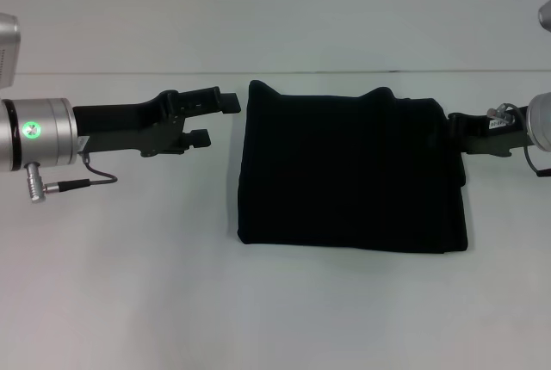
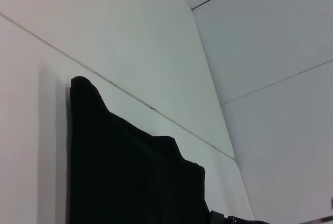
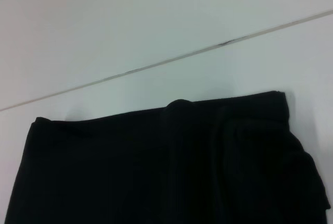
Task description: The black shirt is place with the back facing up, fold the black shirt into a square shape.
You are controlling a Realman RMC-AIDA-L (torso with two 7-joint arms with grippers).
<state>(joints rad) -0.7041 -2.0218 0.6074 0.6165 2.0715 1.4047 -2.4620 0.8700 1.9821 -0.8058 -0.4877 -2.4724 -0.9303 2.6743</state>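
The large soft black cloth shirt lies folded into a rough square on the white table. The left gripper hovers just beside its left edge, jaws spread. The right gripper touches its right edge; its jaw state cannot be told.

Silver cylindrical wrists, green indicator light on the left one, grey cable with metal plug beneath; black angular left gripper and right gripper.
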